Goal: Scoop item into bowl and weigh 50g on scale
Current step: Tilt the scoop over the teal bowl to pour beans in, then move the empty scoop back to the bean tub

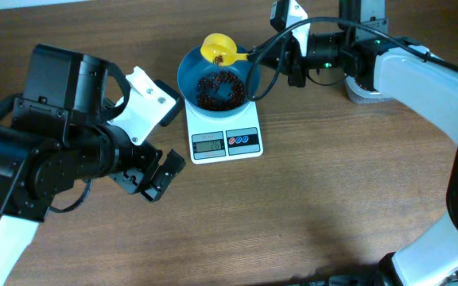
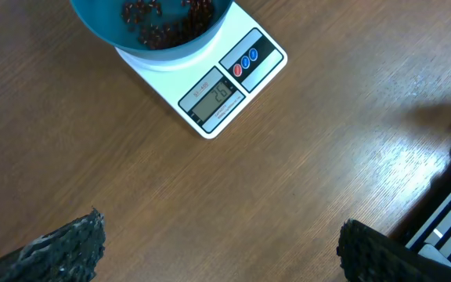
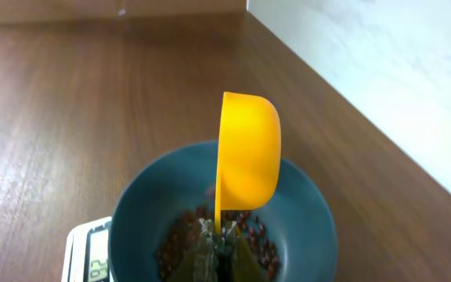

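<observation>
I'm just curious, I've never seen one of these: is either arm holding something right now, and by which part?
The right gripper holds a yellow scoop by its handle, tipped over the bowl. The left gripper is open and empty.

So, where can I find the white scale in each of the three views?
Overhead: scale upper centre, display toward the bottom.
Left wrist: scale top centre, turned diagonally.
Right wrist: scale bottom left, only a corner showing.
Shared landmark: the teal bowl standing on it.
</observation>
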Tool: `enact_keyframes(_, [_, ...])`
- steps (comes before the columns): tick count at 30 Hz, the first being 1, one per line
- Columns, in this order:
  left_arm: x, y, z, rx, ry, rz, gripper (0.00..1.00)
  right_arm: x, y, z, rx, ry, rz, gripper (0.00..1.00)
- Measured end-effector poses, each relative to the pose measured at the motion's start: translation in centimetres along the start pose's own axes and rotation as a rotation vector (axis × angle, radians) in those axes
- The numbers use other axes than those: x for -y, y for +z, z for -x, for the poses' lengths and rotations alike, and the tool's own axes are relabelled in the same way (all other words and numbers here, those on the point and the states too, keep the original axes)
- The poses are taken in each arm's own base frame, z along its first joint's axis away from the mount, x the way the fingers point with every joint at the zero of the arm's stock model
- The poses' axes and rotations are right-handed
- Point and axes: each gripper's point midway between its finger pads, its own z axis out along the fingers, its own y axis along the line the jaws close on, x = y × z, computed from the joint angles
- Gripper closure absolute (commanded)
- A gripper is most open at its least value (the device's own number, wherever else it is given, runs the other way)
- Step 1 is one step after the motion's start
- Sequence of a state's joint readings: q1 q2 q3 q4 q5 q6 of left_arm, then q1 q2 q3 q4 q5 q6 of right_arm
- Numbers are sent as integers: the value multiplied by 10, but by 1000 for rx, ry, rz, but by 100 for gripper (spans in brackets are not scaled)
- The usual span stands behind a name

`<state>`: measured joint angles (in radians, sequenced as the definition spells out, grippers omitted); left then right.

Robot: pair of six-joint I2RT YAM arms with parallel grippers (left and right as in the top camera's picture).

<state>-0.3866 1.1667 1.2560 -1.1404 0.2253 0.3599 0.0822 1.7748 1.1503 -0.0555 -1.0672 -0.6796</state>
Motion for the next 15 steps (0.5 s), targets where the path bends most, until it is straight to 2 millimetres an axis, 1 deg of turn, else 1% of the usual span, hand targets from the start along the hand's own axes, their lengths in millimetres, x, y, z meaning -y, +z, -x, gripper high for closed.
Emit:
enact_keyframes(2, [0,0,0,0,0,0,1,-1,0,0,3,2,4,96])
enact_keyframes(4, [0,0,0,0,0,0,1,-2,0,9,40,-36,21,96])
enact_keyframes(7, [0,0,0,0,0,0,1,2,0,7,23,-36,-2,96])
enact_keyframes(10, [0,0,0,0,0,0,1,4,-1,13,44,-68,-2,96])
enact_keyframes(14, [0,0,0,0,0,0,1,15,-2,6,4,-66,-59,96])
enact_keyframes(15, [0,0,0,0,0,0,1,17,-3,8,13,-81,-66,96])
